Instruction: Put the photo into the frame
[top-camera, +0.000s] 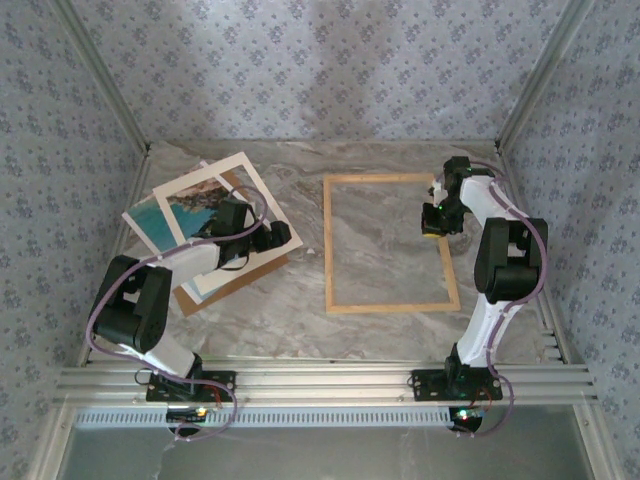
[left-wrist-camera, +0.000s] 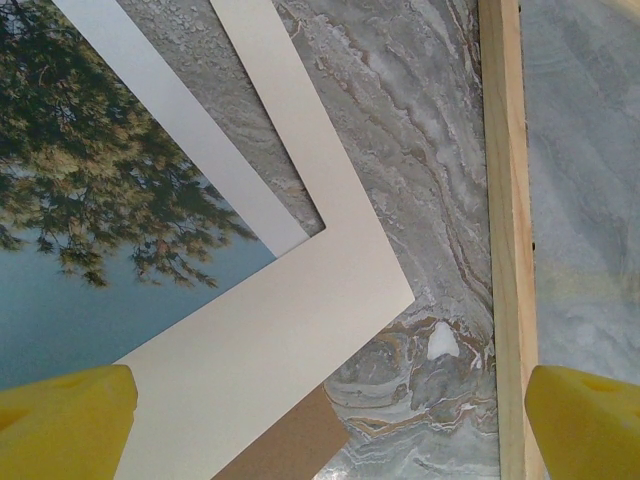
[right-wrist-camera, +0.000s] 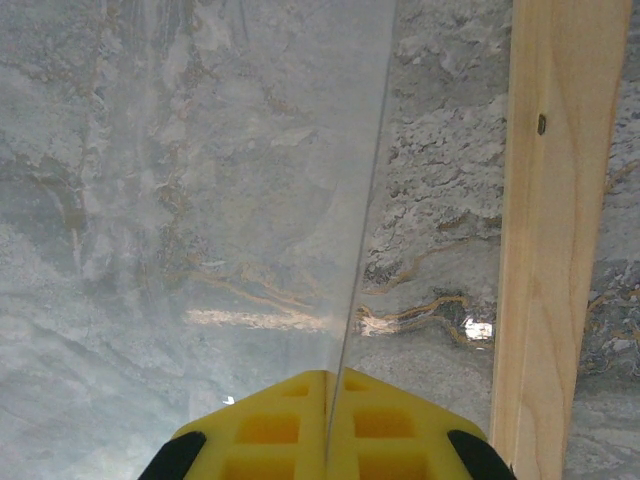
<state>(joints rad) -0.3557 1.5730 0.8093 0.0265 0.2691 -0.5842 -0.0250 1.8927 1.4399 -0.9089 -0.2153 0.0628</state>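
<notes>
Two grippers are at work on your marbled tabletop (top-camera: 300, 320). Your left gripper (top-camera: 268, 237) (left-wrist-camera: 325, 425) hangs over the right corner of a loose stack, its yellow fingertips (left-wrist-camera: 65, 420) spread wide and grasping nothing. Below it in the left wrist view you see the corner of the mat, a sliver of brown board and bare marble.

That stack lies near the left edge of the tabletop, toward the far left corner. The photo (top-camera: 190, 205) (left-wrist-camera: 100, 230) is in it, dark trees against blue, with the cream-white mat (top-camera: 265, 195) (left-wrist-camera: 270, 340) lying askew across it, so that part of the print shows through the mat's opening and part sticks out toward the left edge. Both rest on the brown board (top-camera: 235, 280) (left-wrist-camera: 290, 445), which juts out toward the near edge.

The frame (top-camera: 328, 245) (left-wrist-camera: 505, 200) (right-wrist-camera: 555, 200) lies flat and apart from the stack, between the middle of the tabletop and the right edge, with marble showing inside it.

Your right gripper (top-camera: 433, 225) (right-wrist-camera: 328, 420) sits just inside the frame's right rail, toward the far edge. Its yellow fingers (right-wrist-camera: 270, 430) are clenched on the edge of a clear sheet (right-wrist-camera: 250, 150), which reaches away from them beside the wooden rail. You cannot tell from these views whether the sheet rests on the tabletop or is raised off it.
</notes>
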